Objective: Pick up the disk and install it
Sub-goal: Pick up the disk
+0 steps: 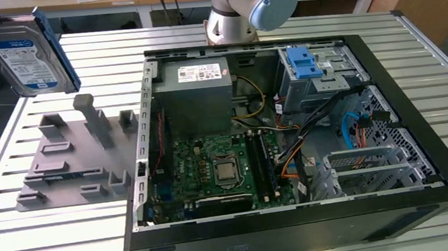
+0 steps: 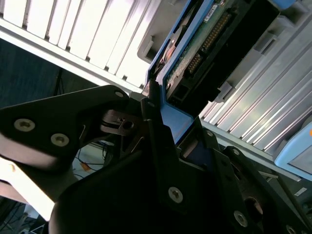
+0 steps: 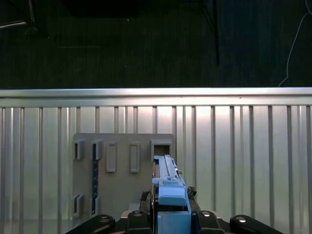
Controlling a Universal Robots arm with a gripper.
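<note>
Open computer case (image 1: 298, 231) on slatted table (image 1: 56, 243); grey fixture plate (image 1: 62, 179) beside it.

In the upper left of the exterior view, the disk (image 1: 23, 52) is silver with a blue-and-white label and a blue frame. The table (image 1: 438, 70) is pale silver, striped with ridges. At centre left the fixture plate (image 1: 62, 170) is plain grey. The computer case (image 1: 298, 231) is black, its motherboard (image 1: 211, 166) green and its latch (image 1: 304, 64) blue. At top centre the arm (image 1: 237, 2) is silver-grey with a light blue cap.
</note>
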